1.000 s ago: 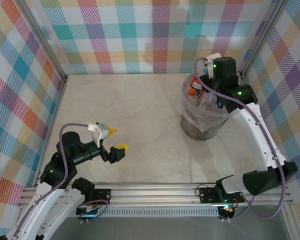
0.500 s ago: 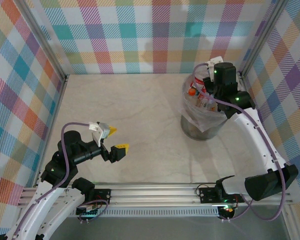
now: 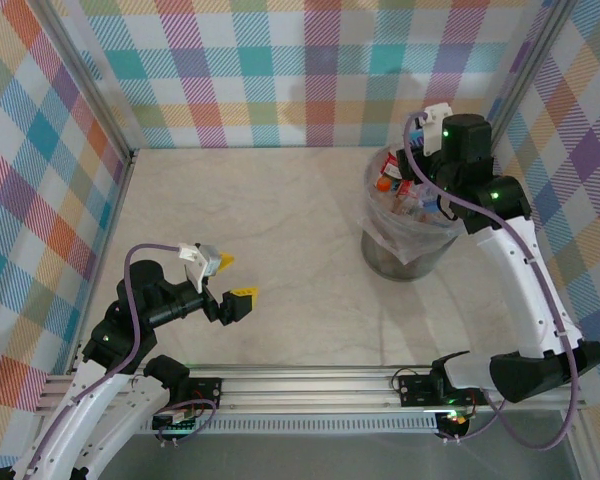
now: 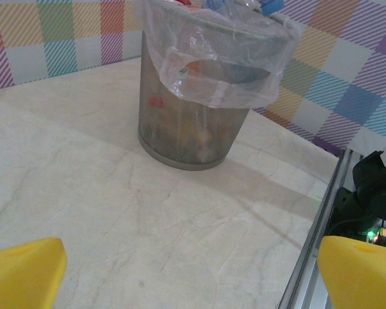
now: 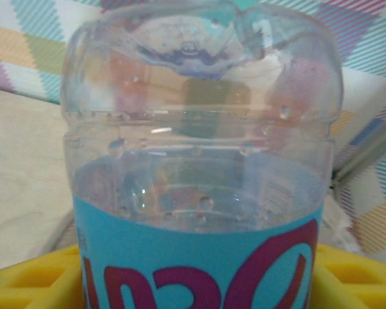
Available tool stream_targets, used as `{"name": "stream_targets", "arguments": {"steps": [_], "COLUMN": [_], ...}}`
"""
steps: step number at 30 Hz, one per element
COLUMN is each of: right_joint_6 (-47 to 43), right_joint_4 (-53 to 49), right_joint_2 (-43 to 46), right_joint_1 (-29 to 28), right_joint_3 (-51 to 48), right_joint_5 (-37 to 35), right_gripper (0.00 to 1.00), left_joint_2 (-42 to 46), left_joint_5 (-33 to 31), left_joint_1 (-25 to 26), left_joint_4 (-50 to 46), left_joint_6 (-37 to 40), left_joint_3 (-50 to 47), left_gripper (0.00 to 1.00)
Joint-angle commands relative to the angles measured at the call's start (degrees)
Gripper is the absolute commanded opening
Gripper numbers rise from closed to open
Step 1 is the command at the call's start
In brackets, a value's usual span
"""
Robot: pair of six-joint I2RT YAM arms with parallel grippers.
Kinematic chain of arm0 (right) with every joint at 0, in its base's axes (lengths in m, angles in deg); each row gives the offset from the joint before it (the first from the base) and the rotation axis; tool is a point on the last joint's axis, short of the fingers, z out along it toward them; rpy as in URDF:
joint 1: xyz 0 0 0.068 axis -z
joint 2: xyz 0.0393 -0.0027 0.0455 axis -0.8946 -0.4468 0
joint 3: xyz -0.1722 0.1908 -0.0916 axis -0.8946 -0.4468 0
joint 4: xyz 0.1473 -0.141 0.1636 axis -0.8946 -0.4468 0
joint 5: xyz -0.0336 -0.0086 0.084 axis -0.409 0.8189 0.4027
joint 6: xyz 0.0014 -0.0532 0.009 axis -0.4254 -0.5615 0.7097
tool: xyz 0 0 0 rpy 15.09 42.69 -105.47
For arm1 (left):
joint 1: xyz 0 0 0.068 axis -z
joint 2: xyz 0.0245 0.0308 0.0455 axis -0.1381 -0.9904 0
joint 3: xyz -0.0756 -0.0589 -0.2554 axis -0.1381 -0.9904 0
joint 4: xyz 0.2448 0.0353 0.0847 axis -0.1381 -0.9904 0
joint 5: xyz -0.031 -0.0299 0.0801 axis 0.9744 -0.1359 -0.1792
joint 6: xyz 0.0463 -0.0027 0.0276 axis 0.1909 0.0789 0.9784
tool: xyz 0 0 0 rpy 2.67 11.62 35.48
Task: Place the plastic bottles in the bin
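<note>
plastic bottles [image 3: 398, 195] in bin [image 3: 408, 258], right arm [image 3: 525, 270] above

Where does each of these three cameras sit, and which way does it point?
Top external: above and behind the arms, looking down on the table and bin; left arm and right arm show.
Left wrist: on the left arm, facing across the table toward the bin; its yellow fingers at the bottom corners.
Right wrist: on the right arm, close up on a blue-labelled bottle between its yellow fingers.
Shared: top and left wrist views both show the bin.
</note>
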Motion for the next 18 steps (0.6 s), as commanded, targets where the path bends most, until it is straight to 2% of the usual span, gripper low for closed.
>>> {"name": "stream_targets", "arguments": {"steps": [1,8,14,18], "right_joint_6": [2.7,2.0,2.0,2.4], "right_joint_4": [-4.7,-9.8,-14.6,-16.7], "right_joint_2": [-2.7,-6.7,-9.6,-10.4], "right_joint_1": [0.3,0.3,0.3,0.3], "right_joint_3": [-0.3,-0.8,0.1,-0.2], "right_joint_5": [6.4,8.5,2.1,0.2], "right_gripper": [0.65,0.65,0.64,0.65], "left_joint_2": [0.0,-0.2,-0.2,-0.5], "left_joint_5": [-0.4,-0.5,-0.7,-0.6], "left_joint_1": [-0.3,-0.3,-0.3,-0.3], "left_joint_4": [-0.2,-0.2,-0.3,-0.4], "left_joint_6": [0.5,0.5,0.6,0.6], "left_joint_3": [0.5,0.5,0.5,0.6], "left_gripper": [1.0,1.0,1.0,1.0]}}
